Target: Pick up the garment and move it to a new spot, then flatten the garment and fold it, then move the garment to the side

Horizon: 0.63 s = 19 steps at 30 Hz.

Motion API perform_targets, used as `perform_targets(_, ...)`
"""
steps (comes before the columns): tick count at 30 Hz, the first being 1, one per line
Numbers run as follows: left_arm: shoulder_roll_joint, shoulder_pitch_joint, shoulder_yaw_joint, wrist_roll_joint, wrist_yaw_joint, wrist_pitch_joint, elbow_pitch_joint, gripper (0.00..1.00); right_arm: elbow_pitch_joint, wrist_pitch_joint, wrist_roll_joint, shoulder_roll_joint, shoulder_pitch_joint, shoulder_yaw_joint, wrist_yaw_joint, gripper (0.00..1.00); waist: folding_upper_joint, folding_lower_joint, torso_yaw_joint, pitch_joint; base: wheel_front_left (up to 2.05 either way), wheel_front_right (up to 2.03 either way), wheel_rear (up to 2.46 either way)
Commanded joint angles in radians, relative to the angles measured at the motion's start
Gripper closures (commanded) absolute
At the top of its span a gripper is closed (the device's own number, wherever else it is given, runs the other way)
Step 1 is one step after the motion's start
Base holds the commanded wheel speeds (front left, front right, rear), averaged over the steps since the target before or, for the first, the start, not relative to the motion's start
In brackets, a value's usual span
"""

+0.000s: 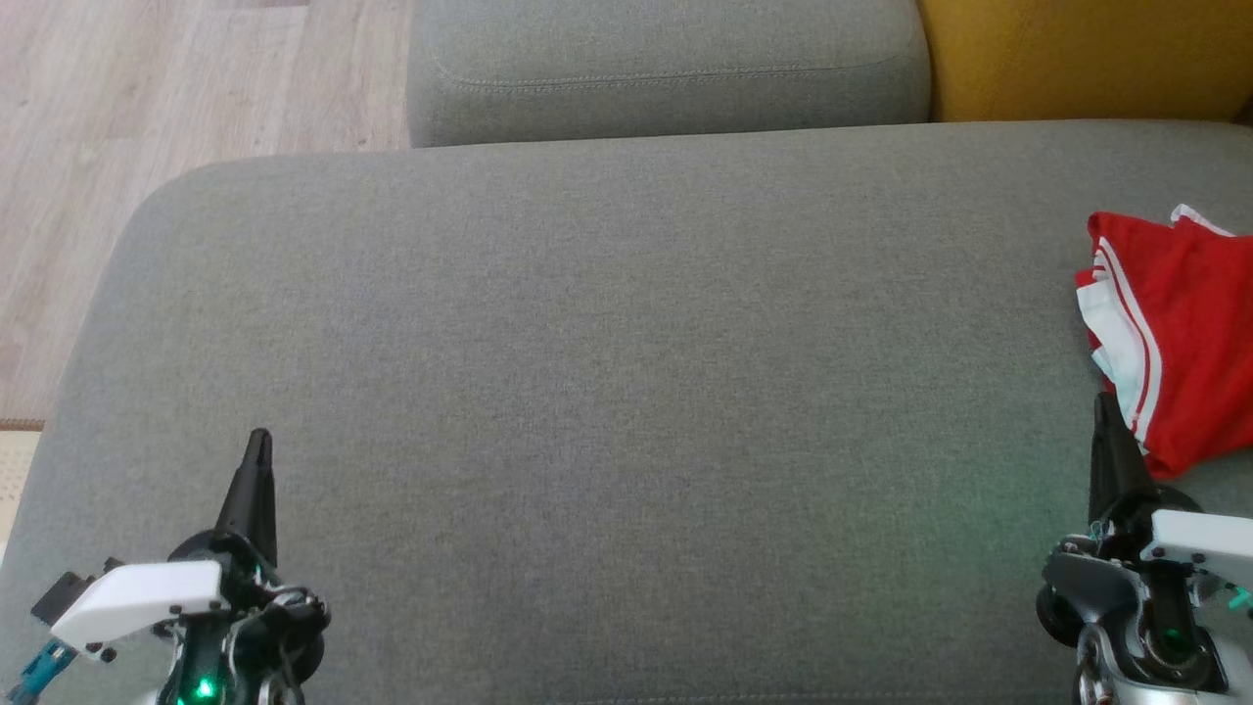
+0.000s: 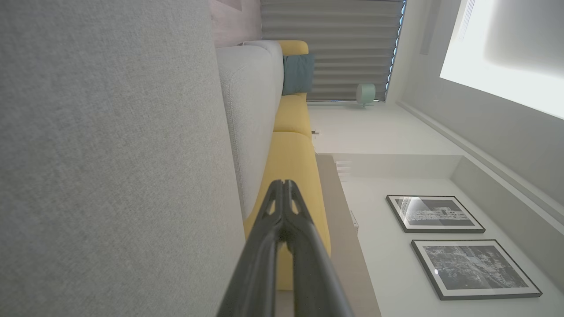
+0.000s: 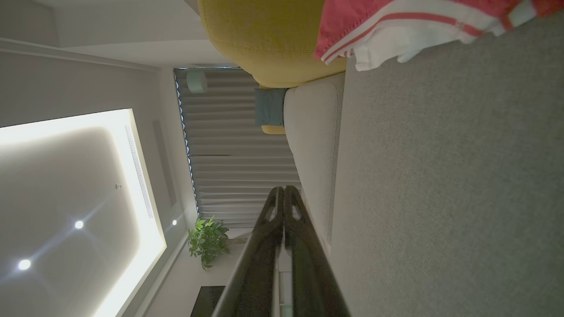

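Observation:
The garment (image 1: pixel 1180 333), a red jersey with white striped trim, lies bunched at the right edge of the grey sofa seat (image 1: pixel 626 392), partly cut off by the frame. The right wrist view catches its red and white folds (image 3: pixel 396 26) at the top. My right gripper (image 1: pixel 1104 403) is shut and empty, its tips just beside the garment's near left edge. My left gripper (image 1: pixel 258 439) is shut and empty at the lower left, far from the garment. Both pairs of fingers press together in the left wrist view (image 2: pixel 283 185) and the right wrist view (image 3: pixel 283 190).
A grey back cushion (image 1: pixel 666 69) and a yellow cushion (image 1: pixel 1087 54) stand behind the seat. Wooden floor (image 1: pixel 147 108) lies past the seat's rounded left corner. A wide stretch of bare grey fabric spreads between my grippers.

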Motion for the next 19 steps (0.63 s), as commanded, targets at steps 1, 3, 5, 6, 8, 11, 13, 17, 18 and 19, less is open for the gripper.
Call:
perform_targets(1, 0.010, -0.057, 0.036, -0.004, -0.007, 0.008, -0.037, 1.00, -0.039, 0.006, 0.007, -0.005, -0.020, 0.021, 0.004, 1.00, 0.0000, 0.0000, 0.000, 0.000, 0.00, 0.00, 0.00)
perform_targets(3, 0.010, -0.057, 0.036, -0.004, -0.007, 0.008, -0.037, 1.00, -0.039, 0.006, 0.007, -0.005, -0.020, 0.021, 0.004, 1.00, 0.0000, 0.0000, 0.000, 0.000, 0.00, 0.00, 0.00)
perform_targets(5, 0.010, -0.057, 0.036, -0.004, -0.007, 0.008, -0.037, 1.00, -0.039, 0.006, 0.007, -0.005, -0.020, 0.021, 0.004, 1.00, 0.0000, 0.0000, 0.000, 0.000, 0.00, 0.00, 0.00)
perform_targets(6, 0.010, -0.057, 0.036, -0.004, -0.007, 0.008, -0.037, 1.00, -0.039, 0.006, 0.007, -0.005, -0.020, 0.021, 0.004, 1.00, 0.0000, 0.0000, 0.000, 0.000, 0.00, 0.00, 0.00)
perform_targets(8, 0.010, -0.057, 0.036, -0.004, -0.007, 0.008, -0.037, 1.00, -0.039, 0.006, 0.007, -0.005, -0.020, 0.021, 0.004, 1.00, 0.0000, 0.0000, 0.000, 0.000, 0.00, 0.00, 0.00)
perform_targets(11, 0.010, -0.057, 0.035, -0.004, -0.007, 0.008, -0.037, 1.00, -0.039, 0.006, 0.007, -0.005, -0.020, 0.021, 0.004, 1.00, 0.0000, 0.0000, 0.000, 0.000, 0.00, 0.00, 0.00)
perform_targets(13, 0.010, -0.057, 0.035, -0.004, -0.007, 0.008, -0.037, 1.00, -0.039, 0.006, 0.007, -0.005, -0.020, 0.021, 0.004, 1.00, 0.0000, 0.0000, 0.000, 0.000, 0.00, 0.00, 0.00)
perform_targets(17, 0.010, -0.057, 0.035, -0.004, -0.007, 0.008, -0.037, 1.00, -0.039, 0.006, 0.007, -0.005, -0.020, 0.021, 0.004, 1.00, 0.0000, 0.0000, 0.000, 0.000, 0.00, 0.00, 0.00)
perform_targets(18, 0.010, -0.057, 0.035, -0.004, -0.007, 0.008, -0.037, 1.00, -0.039, 0.006, 0.007, -0.005, -0.020, 0.021, 0.004, 1.00, 0.0000, 0.0000, 0.000, 0.000, 0.00, 0.00, 0.00)
perform_targets(19, 0.010, -0.057, 0.035, -0.004, -0.007, 0.008, -0.037, 1.00, -0.039, 0.006, 0.007, -0.005, -0.020, 0.021, 0.004, 1.00, 0.0000, 0.0000, 0.000, 0.000, 0.00, 0.00, 0.00)
